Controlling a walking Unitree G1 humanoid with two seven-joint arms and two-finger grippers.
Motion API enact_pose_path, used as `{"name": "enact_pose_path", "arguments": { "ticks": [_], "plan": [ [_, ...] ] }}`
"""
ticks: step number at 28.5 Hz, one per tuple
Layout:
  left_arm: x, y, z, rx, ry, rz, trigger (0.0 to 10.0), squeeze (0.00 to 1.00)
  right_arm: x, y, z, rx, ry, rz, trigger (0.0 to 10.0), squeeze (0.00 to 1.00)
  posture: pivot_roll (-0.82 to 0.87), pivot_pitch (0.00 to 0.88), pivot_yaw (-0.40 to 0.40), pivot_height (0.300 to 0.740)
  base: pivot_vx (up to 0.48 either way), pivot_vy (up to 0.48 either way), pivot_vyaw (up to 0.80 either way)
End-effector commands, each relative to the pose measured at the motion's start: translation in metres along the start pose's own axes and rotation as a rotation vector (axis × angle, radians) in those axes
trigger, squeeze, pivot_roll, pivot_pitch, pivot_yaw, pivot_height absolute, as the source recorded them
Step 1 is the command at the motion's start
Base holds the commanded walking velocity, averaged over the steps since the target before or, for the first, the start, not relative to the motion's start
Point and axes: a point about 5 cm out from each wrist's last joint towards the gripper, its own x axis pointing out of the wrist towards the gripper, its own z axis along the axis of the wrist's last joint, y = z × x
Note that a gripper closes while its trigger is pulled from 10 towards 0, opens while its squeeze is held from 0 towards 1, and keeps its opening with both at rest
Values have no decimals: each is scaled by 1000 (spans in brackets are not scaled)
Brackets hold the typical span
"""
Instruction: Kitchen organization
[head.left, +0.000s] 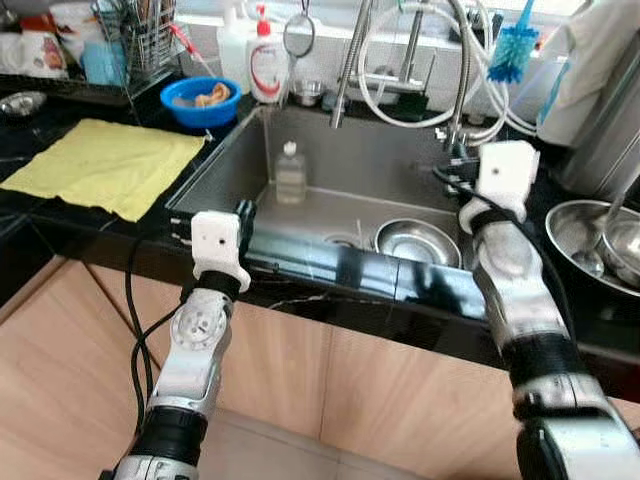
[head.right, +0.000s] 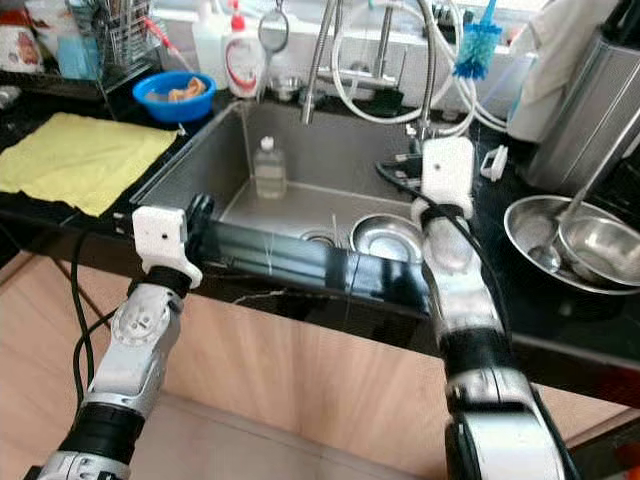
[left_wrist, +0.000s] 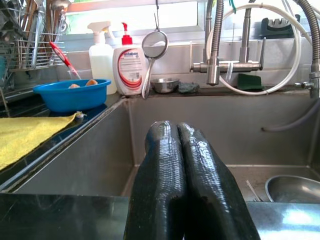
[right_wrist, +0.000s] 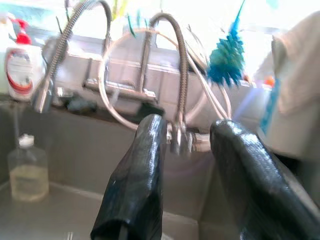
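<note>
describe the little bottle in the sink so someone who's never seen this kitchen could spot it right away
Start at the steel sink set into the black counter. The small clear bottle stands upright on the sink floor near the back wall, left of the steel bowl by the drain. Unlike the white bottles up on the ledge, it is see-through, with pale liquid in its lower part.

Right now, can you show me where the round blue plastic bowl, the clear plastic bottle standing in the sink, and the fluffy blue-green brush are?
Round blue plastic bowl (head.left: 201, 110), left eye view, on its front outer wall.
Clear plastic bottle (head.left: 291, 178), left eye view, on its body.
Fluffy blue-green brush (head.left: 514, 54), left eye view, on its bristle head.
</note>
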Motion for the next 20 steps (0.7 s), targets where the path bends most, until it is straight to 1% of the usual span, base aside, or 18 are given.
{"name": "enact_pose_path", "arguments": {
  "ticks": [1, 3, 5, 6, 7, 8, 9, 10, 11, 14, 16, 17, 18, 19, 20],
  "plan": [
    [0, 1, 4, 5, -10, -3, 10000, 0, -9, -11, 3, 12, -1, -69, 10000, 0, 86, 0, -29, 740, 0, 0, 0],
    [1, 0, 3, 3, -7, -4, 10000, 0, -18, -16, -2, 18, 24, -103, 10000, 0, 77, 0, -23, 740, 0, 0, 0],
    [7, -2, 4, 2, -11, -18, 10000, 0, -23, -29, -11, 51, 85, -174, 10000, 0, 68, 0, -9, 740, 0, 0, 0],
    [7, -2, 4, 2, -11, -18, 10000, 0, -23, -29, -11, 51, 85, -174, 10000, 0, 68, 0, -9, 740, 0, 0, 0],
    [9, -1, 7, 2, -19, -21, 10000, 0, -24, -36, -10, 49, 94, -203, 10000, 0, 64, 0, -7, 740, 0, 0, 0],
    [9, -1, 7, 2, -20, -21, 10000, 0, -25, -38, -9, 45, 89, -206, 10000, 0, 64, 0, -7, 740, 0, 0, 0],
    [9, -1, 7, 2, -20, -21, 10000, 0, -25, -38, -9, 45, 89, -206, 10000, 0, 64, 0, -7, 740, 0, 0, 0],
    [8, -1, 6, 6, -17, -22, 10000, 0, -29, -39, -9, 24, 89, -206, 10000, 0, 67, 0, -11, 740, 0, 0, 0],
    [8, 0, 6, 6, -17, -21, 10000, 0, -32, -39, -10, 26, 91, -208, 10000, 0, 73, 0, -13, 740, 0, 0, 0],
    [8, 1, 8, 6, -21, -15, 10000, 0, -42, -39, -9, 47, 86, -217, 10000, 0, 71, 0, -12, 740, 0, 0, 0],
    [8, 1, 8, 7, -21, -14, 10000, 0, -45, -39, -9, 56, 83, -223, 10000, 0, 71, 0, -12, 740, 0, 0, 0],
    [7, 1, 7, 7, -19, -16, 10000, 0, -48, -37, -9, 65, 85, -205, 10000, 0, 68, 0, -10, 740, 0, 0, 0],
    [6, 1, 6, 7, -16, -18, 10000, 0, -51, -35, -8, 65, 76, -191, 10000, 867, 65, 0, -10, 740, 0, 0, 0],
    [5, 0, 5, 7, -14, -19, 10000, 0, -53, -34, -7, 63, 70, -181, 10000, 867, 65, 0, -10, 740, 0, 0, 0],
    [5, 0, 4, 5, -10, -18, 10000, 0, -58, -35, -7, 75, 72, -194, 10000, 1000, 64, 0, -9, 740, 0, 0, 0]
  ]
}}
